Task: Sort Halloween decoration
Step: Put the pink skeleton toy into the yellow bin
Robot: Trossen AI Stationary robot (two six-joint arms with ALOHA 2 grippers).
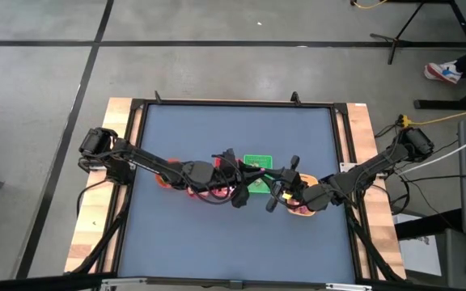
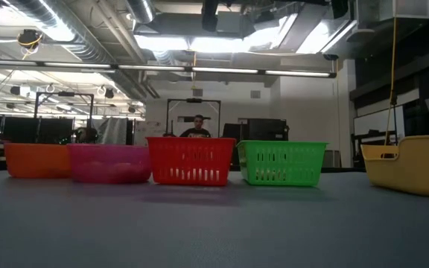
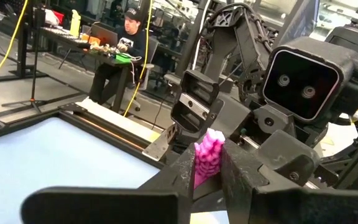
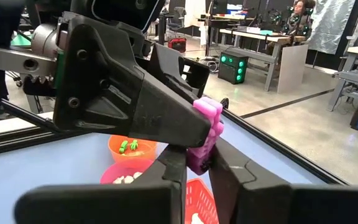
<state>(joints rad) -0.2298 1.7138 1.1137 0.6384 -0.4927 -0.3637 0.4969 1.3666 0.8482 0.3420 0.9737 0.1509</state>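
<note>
Pink trinket (image 3: 207, 158) between both pincers' fingertips

Pink trinket pinched between two arms
Both the left gripper (image 3: 209, 171) and the right gripper (image 3: 197, 112) grip the pink trinket (image 3: 207, 155) above the blue table (image 3: 55, 155).

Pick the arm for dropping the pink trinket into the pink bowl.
Left, probably. The left gripper and right gripper both pinch the pink trinket mid-table, but the pink bowl sits on the left gripper's side, beside the orange bowl; the right would reach across.
</note>
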